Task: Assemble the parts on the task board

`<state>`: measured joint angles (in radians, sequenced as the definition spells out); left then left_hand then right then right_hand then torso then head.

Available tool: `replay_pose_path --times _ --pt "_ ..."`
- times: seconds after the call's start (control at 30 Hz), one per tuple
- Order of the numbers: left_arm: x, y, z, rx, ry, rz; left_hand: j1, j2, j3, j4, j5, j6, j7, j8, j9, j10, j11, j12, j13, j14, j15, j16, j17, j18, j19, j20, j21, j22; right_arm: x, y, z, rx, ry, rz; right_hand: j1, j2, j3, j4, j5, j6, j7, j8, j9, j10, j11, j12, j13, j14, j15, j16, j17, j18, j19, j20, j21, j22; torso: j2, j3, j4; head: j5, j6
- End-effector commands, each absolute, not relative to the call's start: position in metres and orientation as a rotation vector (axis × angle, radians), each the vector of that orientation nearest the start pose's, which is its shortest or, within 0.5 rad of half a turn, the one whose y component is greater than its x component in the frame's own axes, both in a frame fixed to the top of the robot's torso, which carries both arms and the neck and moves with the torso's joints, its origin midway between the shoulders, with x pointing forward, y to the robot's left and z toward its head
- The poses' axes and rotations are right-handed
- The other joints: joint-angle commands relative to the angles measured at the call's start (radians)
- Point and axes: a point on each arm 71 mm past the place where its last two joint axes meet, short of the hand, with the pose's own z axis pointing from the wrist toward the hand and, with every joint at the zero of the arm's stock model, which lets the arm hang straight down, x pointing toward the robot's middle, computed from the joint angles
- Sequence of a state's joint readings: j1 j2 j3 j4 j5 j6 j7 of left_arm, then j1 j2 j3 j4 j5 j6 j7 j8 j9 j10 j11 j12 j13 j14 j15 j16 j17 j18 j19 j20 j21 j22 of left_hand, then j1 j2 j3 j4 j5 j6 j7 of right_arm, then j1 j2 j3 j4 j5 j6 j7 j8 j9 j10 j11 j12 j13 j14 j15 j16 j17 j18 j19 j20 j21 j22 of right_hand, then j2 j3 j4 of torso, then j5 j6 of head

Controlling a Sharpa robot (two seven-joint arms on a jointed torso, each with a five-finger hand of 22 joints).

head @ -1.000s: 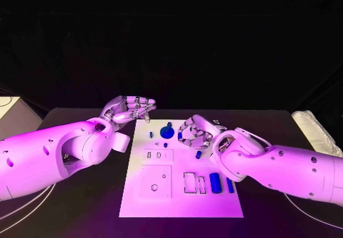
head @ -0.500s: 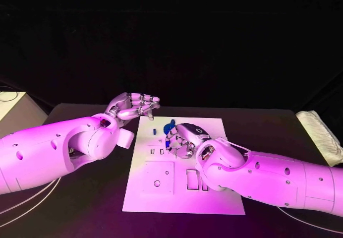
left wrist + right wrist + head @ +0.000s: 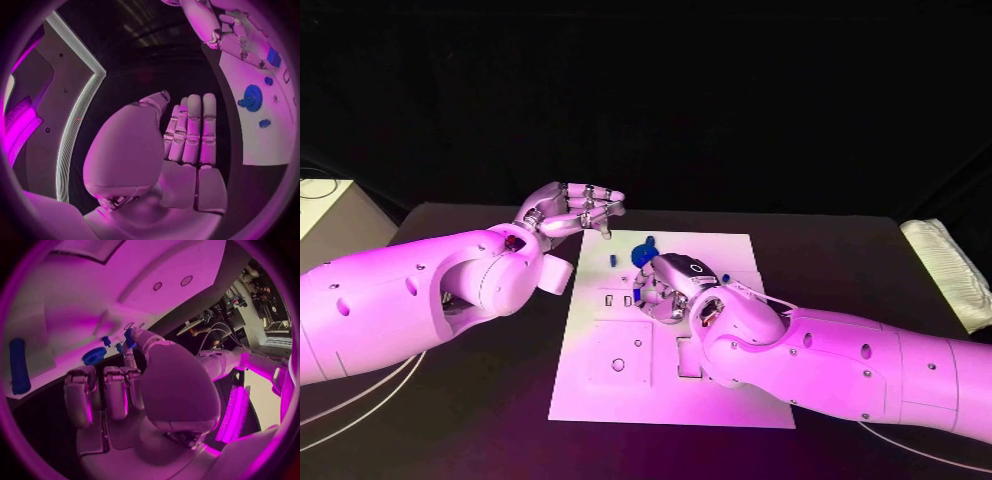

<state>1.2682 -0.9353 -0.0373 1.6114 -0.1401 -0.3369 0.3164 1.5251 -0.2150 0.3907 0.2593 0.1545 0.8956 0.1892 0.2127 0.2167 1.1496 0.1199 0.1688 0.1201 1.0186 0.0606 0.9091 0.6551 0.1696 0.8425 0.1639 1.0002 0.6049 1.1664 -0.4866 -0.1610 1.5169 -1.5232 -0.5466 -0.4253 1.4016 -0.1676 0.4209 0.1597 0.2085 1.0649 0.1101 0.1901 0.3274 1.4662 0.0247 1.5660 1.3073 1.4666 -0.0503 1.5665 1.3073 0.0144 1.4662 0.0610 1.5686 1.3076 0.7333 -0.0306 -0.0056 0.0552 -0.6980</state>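
Observation:
The white task board [image 3: 603,385] lies in the middle of the black table. A round blue part [image 3: 642,257] stands near its far edge, and it appears in the wrist views too [image 3: 252,97] [image 3: 94,355]. My right hand [image 3: 672,287] is low over the board's middle, fingers curled down. A small blue part [image 3: 129,336] sits at one fingertip; whether it is pinched I cannot tell. A blue cylinder [image 3: 19,365] lies on the board beside this hand. My left hand [image 3: 574,211] hovers over the board's far left corner with fingers curled in and an empty palm [image 3: 187,135].
A white pad [image 3: 949,270] lies at the table's right edge and a white box [image 3: 329,215] stands off its left side. Cables [image 3: 358,410] run along the front left. Small blue pieces [image 3: 264,123] dot the board's far end.
My right hand has moved left and down onto the middle of the board, its arm now covering the blue pieces on the board's right side. The left hand has barely moved.

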Motion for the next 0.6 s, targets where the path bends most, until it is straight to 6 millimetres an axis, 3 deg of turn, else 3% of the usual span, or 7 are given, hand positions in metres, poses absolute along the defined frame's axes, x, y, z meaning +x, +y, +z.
replay_pose_path --times 0.03,0.6 --pt "0.4828 0.2250 -0.1394 -0.939 1.457 -1.489 -0.006 0.000 0.004 -0.002 -0.004 0.001 -0.005 0.004 0.001 0.004 -0.003 0.005 0.002 0.002 -0.006 0.005 0.002 0.014 -0.001 -0.005 0.006 0.001 0.4408 -0.0387 -0.2258 -0.130 1.644 0.696 -0.014 -0.004 0.003 -0.003 0.003 0.019 -0.012 0.028 0.024 0.105 -0.003 0.005 0.263 0.104 0.001 0.004 0.263 -0.014 0.105 -0.004 0.002 0.263 0.000 0.0003 -0.0013 0.002 -0.002" --pt "0.4828 0.2267 -0.1396 -0.938 1.461 -1.486 -0.006 0.000 0.004 -0.003 -0.004 0.001 -0.007 0.006 0.003 -0.002 -0.003 0.009 0.004 0.001 -0.007 0.009 0.004 0.014 -0.002 -0.006 0.008 0.002 0.4407 -0.0382 -0.2331 -0.144 1.654 0.671 -0.028 -0.016 0.003 -0.004 0.002 0.012 -0.009 0.030 0.025 0.105 -0.001 0.005 0.263 0.104 0.004 0.004 0.263 -0.014 0.105 -0.001 0.002 0.263 0.000 0.0026 -0.0010 0.007 -0.011"
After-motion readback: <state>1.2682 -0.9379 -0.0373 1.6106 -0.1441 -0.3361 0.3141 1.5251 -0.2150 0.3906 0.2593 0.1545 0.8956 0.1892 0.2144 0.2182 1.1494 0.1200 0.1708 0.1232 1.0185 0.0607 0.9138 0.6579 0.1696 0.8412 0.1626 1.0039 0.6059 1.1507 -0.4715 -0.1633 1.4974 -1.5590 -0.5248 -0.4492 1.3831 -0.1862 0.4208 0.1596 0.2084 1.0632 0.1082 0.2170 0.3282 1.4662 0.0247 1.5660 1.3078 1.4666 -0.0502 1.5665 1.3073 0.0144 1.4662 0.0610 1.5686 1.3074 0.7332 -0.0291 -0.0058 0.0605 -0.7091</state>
